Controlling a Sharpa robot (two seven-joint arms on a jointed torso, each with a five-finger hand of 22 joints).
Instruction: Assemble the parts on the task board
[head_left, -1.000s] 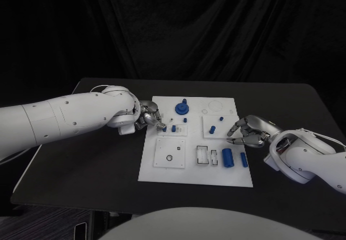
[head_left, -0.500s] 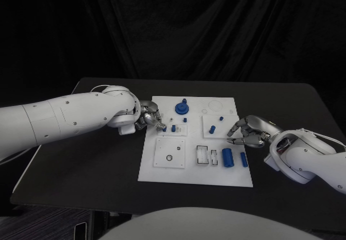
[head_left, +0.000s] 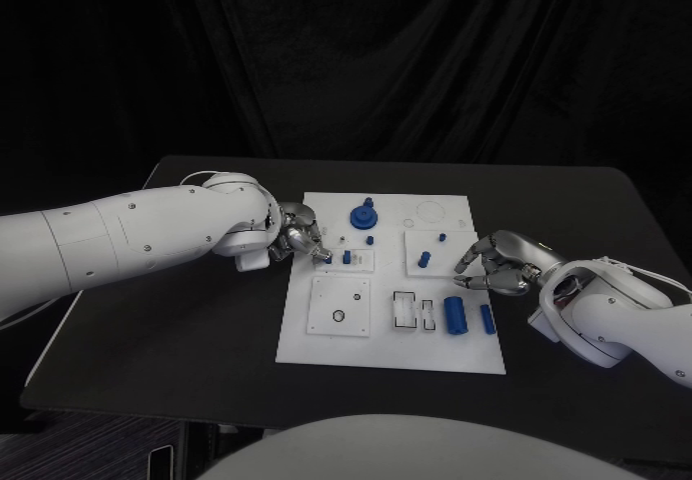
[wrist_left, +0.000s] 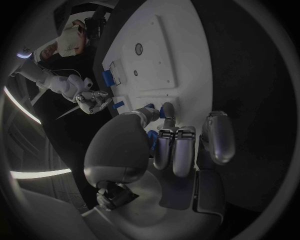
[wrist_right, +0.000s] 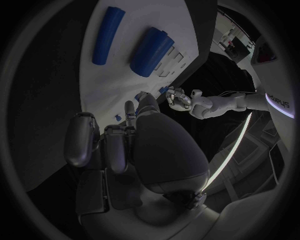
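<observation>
The white task board (head_left: 389, 345) lies mid-table. My left hand (head_left: 300, 238) is at its left edge, fingers curled, thumb and a fingertip pinching a small blue peg (wrist_left: 162, 114) down at the board. Another small peg (head_left: 346, 257) stands just right of it. My right hand (head_left: 500, 264) sits at the board's right edge with its fingers curled in and nothing in them (wrist_right: 119, 140). A thick blue cylinder (head_left: 456, 313) and a slim blue bar (head_left: 488, 320) lie on the board in front of that hand. They also appear in the right wrist view, cylinder (wrist_right: 150, 51) and bar (wrist_right: 105, 35).
A large blue knob (head_left: 364, 214) stands at the board's far middle, with more small blue pegs (head_left: 426, 258) to its right. A white block with a round hole (head_left: 340, 305) is at the near left. Black table (head_left: 173, 340) surrounds the board.
My left hand's fingers have stayed closed over the peg at the board's left edge. The right hand has not moved.
</observation>
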